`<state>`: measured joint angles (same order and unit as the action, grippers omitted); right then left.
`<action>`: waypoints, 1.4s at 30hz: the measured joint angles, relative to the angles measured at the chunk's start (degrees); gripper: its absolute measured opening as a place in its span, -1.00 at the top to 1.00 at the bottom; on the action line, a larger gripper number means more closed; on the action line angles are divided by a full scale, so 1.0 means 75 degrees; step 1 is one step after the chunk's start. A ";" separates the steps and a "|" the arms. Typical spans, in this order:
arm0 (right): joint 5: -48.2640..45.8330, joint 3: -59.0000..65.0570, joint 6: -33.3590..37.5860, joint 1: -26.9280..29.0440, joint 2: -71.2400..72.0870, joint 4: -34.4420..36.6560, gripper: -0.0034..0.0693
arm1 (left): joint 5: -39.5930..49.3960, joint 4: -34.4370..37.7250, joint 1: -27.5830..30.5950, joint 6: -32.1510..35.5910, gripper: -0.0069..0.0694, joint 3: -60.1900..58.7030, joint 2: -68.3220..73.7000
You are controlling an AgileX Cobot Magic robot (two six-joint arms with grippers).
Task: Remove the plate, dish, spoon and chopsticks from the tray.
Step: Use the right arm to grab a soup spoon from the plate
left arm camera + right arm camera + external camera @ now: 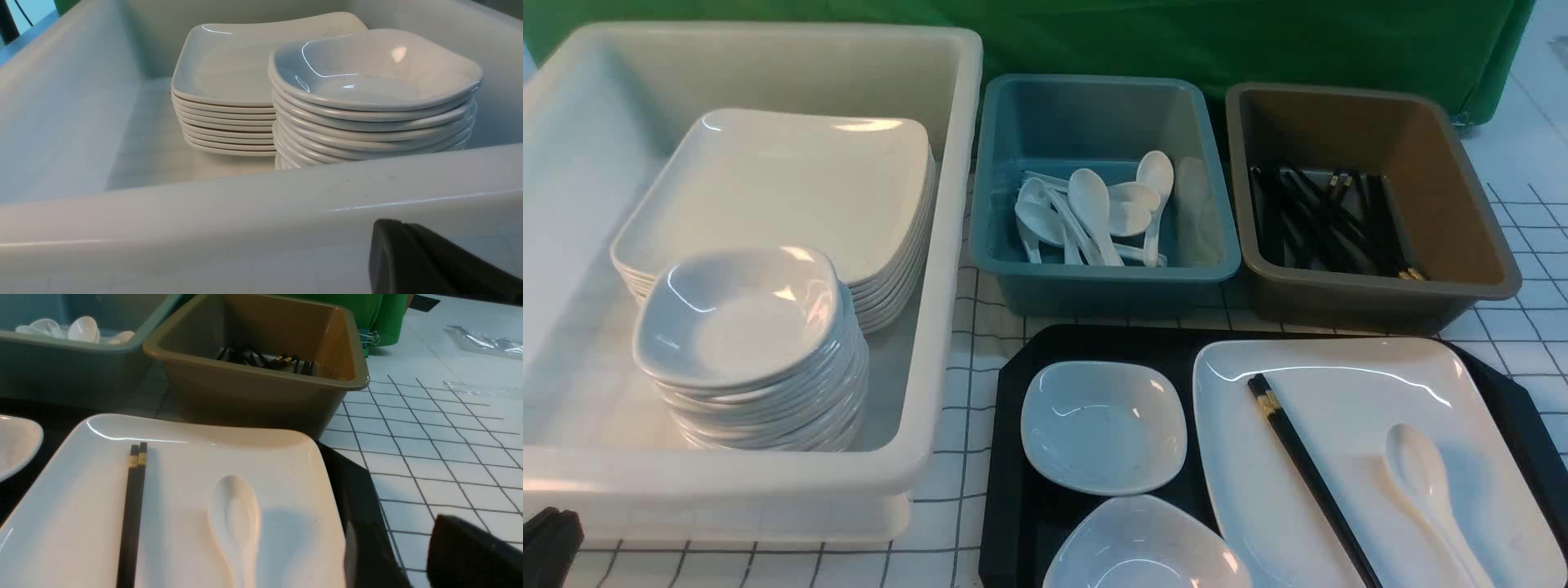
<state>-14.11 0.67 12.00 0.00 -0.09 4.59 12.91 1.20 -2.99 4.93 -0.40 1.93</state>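
The black tray (1013,490) lies at the front right. On it the large white plate (1347,425) carries the black chopsticks (1307,469) and the white spoon (1421,474). Two small white dishes (1103,425) (1143,547) sit on the tray left of the plate. The right wrist view shows the plate (179,506), chopsticks (132,506), spoon (235,514) and tray rim (359,506). My right gripper (443,522) is part open and empty beside the tray, over the checked cloth. My left gripper (547,543) (402,224) is shut and empty, low before the white tub.
A big white tub (947,245) at the left holds a stack of plates (784,188) and a stack of small dishes (739,314). A teal tub (1103,273) holds several spoons. A brown tub (1380,290) holds several chopsticks. Green cloth hangs behind.
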 joint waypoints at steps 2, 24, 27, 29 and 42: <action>0.0000 0.0000 0.0000 0.0000 0.0000 0.0000 0.25 | 0.0000 0.0000 0.0000 0.0000 0.81 0.0000 0.0000; 0.0000 0.0000 0.0000 -0.0030 0.0000 0.0000 0.25 | 0.0000 0.0000 0.0000 0.0017 0.81 0.0000 0.0000; 0.0000 0.0000 0.0000 -0.0036 0.0000 0.0000 0.25 | -0.0193 -0.0013 0.0000 0.0108 0.81 0.0000 0.0000; 0.0000 0.0000 0.0000 -0.0036 0.0000 0.0000 0.25 | -0.0537 0.0269 0.0000 0.0108 0.81 0.0000 0.0000; 0.1531 0.0000 -0.1916 -0.0036 0.0000 0.0757 0.25 | -0.3473 0.2787 0.0000 -0.0934 0.81 0.0000 0.0000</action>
<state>-2.63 0.67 -2.37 -0.27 -0.09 10.26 -13.14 22.11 -2.99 -2.07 -0.40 1.93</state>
